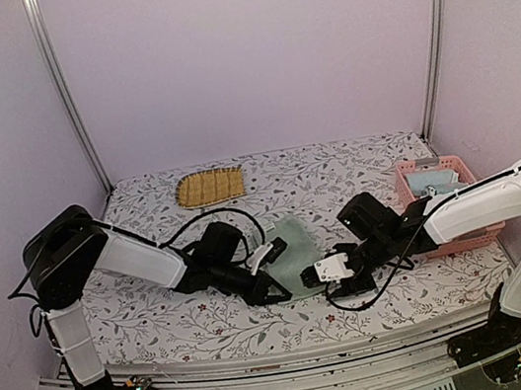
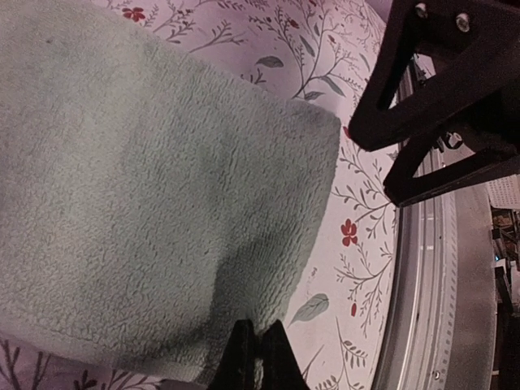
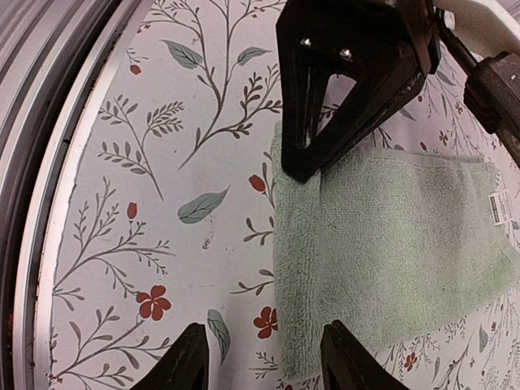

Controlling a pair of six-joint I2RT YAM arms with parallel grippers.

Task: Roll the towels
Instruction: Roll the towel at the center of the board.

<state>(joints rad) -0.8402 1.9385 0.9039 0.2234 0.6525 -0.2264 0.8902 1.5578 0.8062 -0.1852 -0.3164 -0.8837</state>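
The pale sage green towel (image 1: pixel 295 252) lies flat mid-table, its near edge turned over in a narrow fold (image 3: pixel 296 268). My left gripper (image 1: pixel 277 290) is at the towel's near-left corner; in its wrist view the fingers (image 2: pixel 260 357) are pressed together on the towel's edge (image 2: pixel 146 203). My right gripper (image 1: pixel 334 278) is open, low over the near-right corner, with the folded edge between its fingers (image 3: pixel 183 361). The left gripper also shows in the right wrist view (image 3: pixel 349 81). A light blue towel (image 1: pixel 432 182) lies in the pink basket. The pink towel is out of view.
A pink basket (image 1: pixel 468 238) stands at the right edge of the table. A yellow-brown woven mat (image 1: pixel 209 186) lies at the back left. The metal front rail (image 2: pixel 422 309) runs close to both grippers. The table has a floral cloth (image 1: pixel 162 322).
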